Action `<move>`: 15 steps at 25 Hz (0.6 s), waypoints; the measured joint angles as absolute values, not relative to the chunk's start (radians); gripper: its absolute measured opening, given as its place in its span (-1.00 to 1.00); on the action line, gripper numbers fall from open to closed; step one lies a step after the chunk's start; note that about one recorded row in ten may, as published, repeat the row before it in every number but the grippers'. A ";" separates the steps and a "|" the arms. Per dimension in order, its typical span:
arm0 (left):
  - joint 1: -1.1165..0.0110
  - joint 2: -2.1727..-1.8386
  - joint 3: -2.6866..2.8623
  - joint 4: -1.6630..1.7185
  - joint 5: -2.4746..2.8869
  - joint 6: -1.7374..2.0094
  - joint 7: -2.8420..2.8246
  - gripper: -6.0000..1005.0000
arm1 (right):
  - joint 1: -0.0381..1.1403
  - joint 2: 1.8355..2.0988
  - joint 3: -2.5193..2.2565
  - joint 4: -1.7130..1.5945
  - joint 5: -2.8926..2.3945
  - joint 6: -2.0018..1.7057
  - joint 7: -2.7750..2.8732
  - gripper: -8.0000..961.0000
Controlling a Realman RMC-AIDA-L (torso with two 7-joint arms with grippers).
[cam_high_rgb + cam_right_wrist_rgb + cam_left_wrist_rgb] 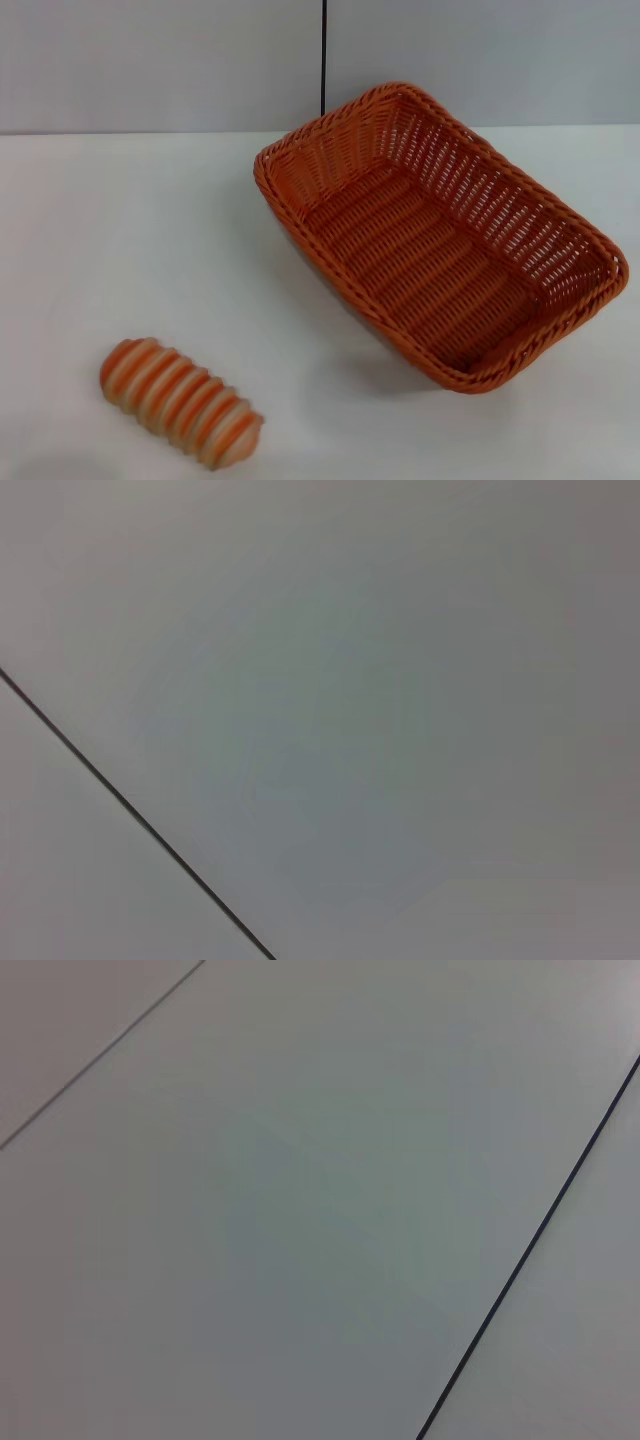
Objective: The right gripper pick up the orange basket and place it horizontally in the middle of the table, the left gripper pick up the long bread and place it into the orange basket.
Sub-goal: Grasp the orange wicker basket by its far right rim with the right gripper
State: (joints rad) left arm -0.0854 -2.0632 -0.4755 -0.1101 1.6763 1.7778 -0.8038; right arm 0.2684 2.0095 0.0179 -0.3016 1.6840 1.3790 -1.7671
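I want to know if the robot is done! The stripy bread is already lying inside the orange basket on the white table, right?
Not quite. The head view shows the long bread lying on the table, apart from the orange basket, which holds nothing. Neither gripper is in view.

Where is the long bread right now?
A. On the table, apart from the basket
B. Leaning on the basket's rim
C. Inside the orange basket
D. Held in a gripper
A: the long bread lies on the bare table, well clear of the empty orange basket; no gripper shows in any view.
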 joint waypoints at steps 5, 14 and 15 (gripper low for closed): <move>-0.088 -2.065 -0.476 -0.114 1.677 1.778 -0.779 0.32 | 0.278 2.018 0.015 -0.320 1.684 1.364 -1.766 0.49; -0.093 -2.069 -0.476 -0.140 1.672 1.765 -0.668 0.33 | 0.274 2.058 0.029 -0.354 1.716 1.382 -1.817 0.49; -0.092 -2.069 -0.476 -0.139 1.672 1.766 -0.664 0.33 | 0.270 2.061 0.029 -0.358 1.719 1.392 -1.817 0.49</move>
